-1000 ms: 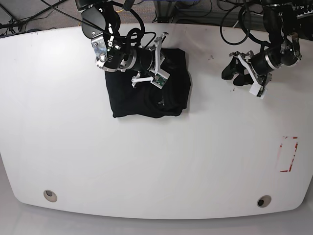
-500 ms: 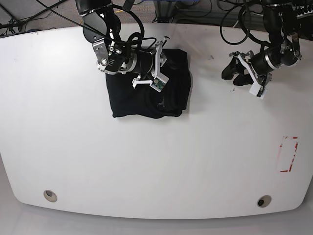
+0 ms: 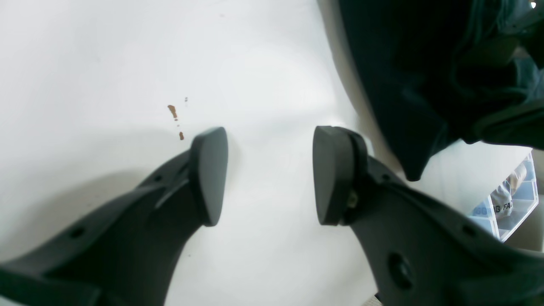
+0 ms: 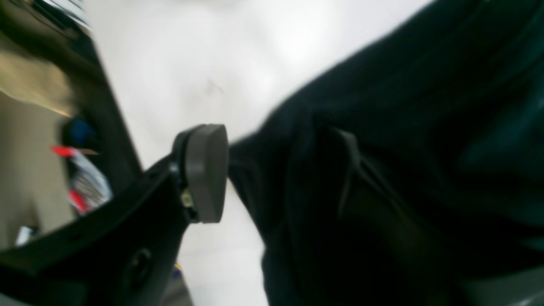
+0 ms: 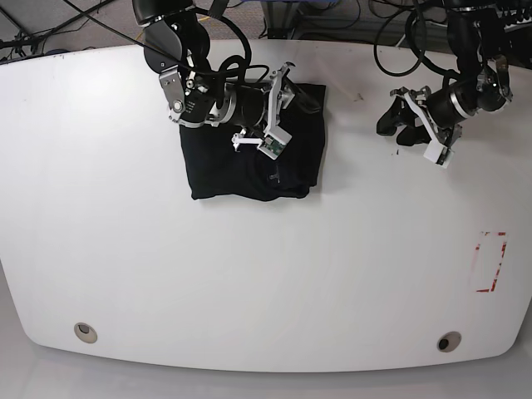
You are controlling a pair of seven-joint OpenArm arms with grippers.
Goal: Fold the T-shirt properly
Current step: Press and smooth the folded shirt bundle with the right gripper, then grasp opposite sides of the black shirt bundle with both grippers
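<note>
We found the black T-shirt [image 5: 249, 162] lying in a folded, roughly square bundle on the white table [image 5: 266, 274], directly beneath the right pincer [image 5: 295, 93], which hung over the bundle's far right corner. In the right wrist view only one grey pad [image 4: 204, 172] showed clearly, the cloth just beside it, so we could not tell whether those jaws gripped anything. The left pincer [image 3: 267, 170] hovered over bare table well apart from the shirt, its pads spread and holding nothing.
</note>
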